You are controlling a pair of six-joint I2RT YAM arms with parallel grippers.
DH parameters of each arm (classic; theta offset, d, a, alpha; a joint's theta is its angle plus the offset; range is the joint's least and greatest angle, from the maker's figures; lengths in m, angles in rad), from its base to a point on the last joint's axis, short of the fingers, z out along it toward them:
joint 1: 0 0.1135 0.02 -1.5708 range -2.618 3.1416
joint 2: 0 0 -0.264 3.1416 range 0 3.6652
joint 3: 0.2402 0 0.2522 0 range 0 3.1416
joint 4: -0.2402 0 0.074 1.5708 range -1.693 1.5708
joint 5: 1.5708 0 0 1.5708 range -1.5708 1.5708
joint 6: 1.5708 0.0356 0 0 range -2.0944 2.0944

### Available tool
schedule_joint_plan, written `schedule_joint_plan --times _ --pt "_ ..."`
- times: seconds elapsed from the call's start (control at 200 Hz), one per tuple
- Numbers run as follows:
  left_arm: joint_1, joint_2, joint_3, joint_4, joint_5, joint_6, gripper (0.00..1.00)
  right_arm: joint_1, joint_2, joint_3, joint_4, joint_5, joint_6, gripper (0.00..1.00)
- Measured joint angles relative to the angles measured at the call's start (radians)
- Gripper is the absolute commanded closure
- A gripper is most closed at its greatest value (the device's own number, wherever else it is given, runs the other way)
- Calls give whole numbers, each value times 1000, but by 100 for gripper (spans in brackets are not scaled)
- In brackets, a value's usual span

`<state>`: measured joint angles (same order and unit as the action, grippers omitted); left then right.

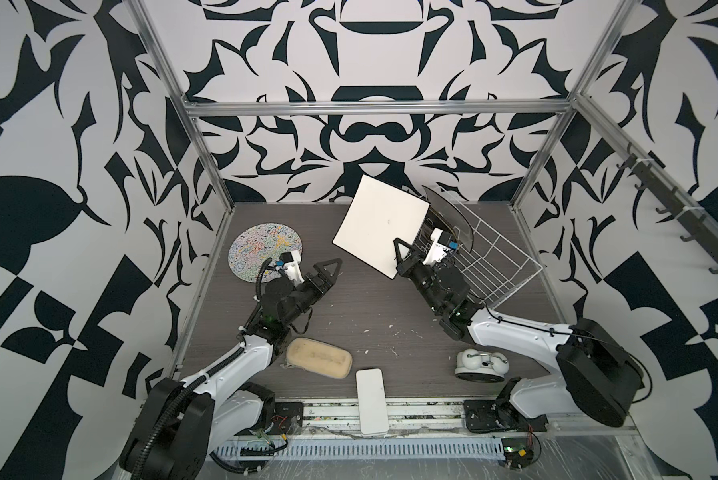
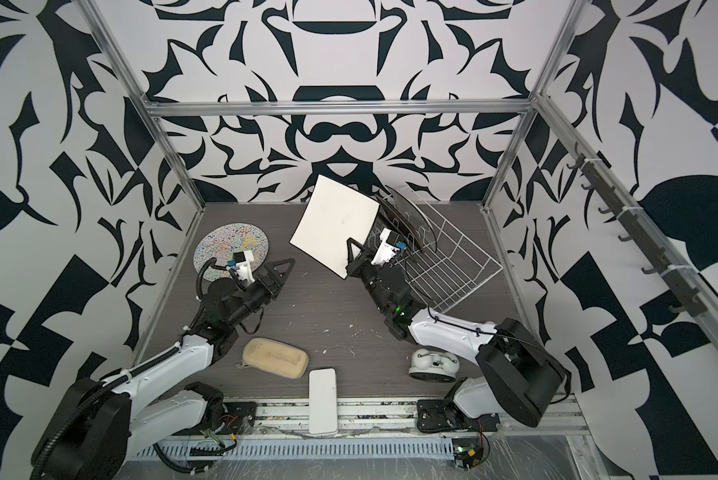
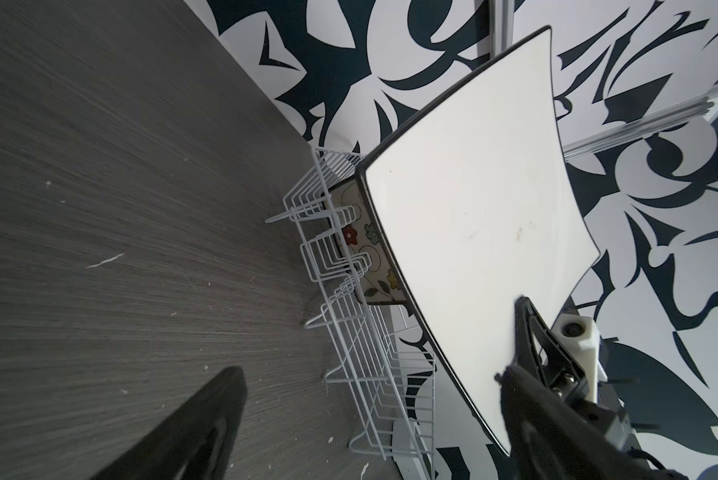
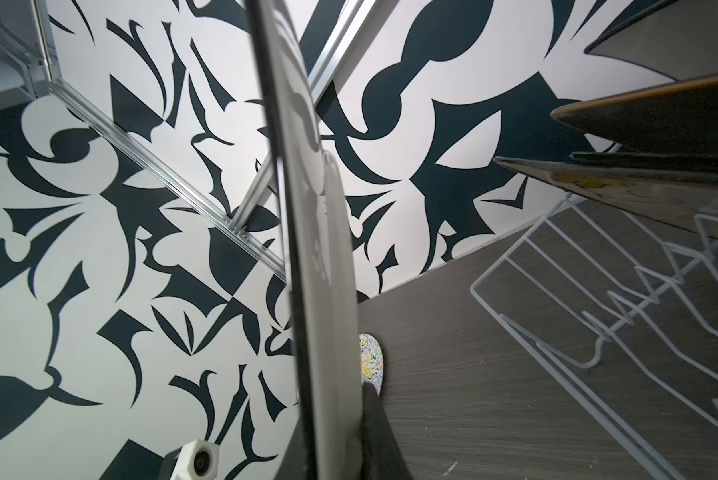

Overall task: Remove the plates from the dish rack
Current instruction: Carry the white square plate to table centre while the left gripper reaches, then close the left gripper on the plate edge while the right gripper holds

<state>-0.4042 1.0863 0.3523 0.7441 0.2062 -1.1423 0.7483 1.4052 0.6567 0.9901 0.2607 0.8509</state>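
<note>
My right gripper (image 1: 399, 249) is shut on the lower edge of a square plate (image 1: 380, 222) with a white face and black rim. It holds the plate tilted in the air by the left end of the white wire dish rack (image 1: 498, 257). Dark plates (image 1: 448, 216) still stand in the rack. In the left wrist view a cream flowered surface (image 3: 365, 249) shows behind the held plate. The round squiggle plate (image 1: 257, 245) lies flat at the table's left. My left gripper (image 1: 316, 270) is open and empty just right of that plate.
A beige sponge (image 1: 318, 357) and a white flat block (image 1: 372, 401) lie near the front edge. A white and grey device (image 1: 480, 365) sits at front right by the right arm's base. The rack stands askew in the back right corner.
</note>
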Motion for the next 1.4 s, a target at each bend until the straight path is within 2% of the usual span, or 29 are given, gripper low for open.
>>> schedule_joint_plan --times 0.245,0.545,0.755,0.98,1.015,1.215,1.4 --pt "-1 39 -12 150 -13 -38 0 24 71 0 92 21 43 100" --pt "-2 201 -12 372 -21 -102 2 62 133 3 137 24 73 100" --pt "-2 360 -8 539 -20 -169 10 76 139 20 143 30 81 100" --pt "-32 409 51 603 -13 -185 14 81 154 33 159 51 96 100" --pt "-36 409 56 610 -16 -185 19 82 157 35 158 54 98 100" --pt "-44 409 67 626 -35 -187 27 84 169 47 158 78 132 100" --pt "-49 410 110 628 -37 -195 30 84 169 49 160 97 156 100"
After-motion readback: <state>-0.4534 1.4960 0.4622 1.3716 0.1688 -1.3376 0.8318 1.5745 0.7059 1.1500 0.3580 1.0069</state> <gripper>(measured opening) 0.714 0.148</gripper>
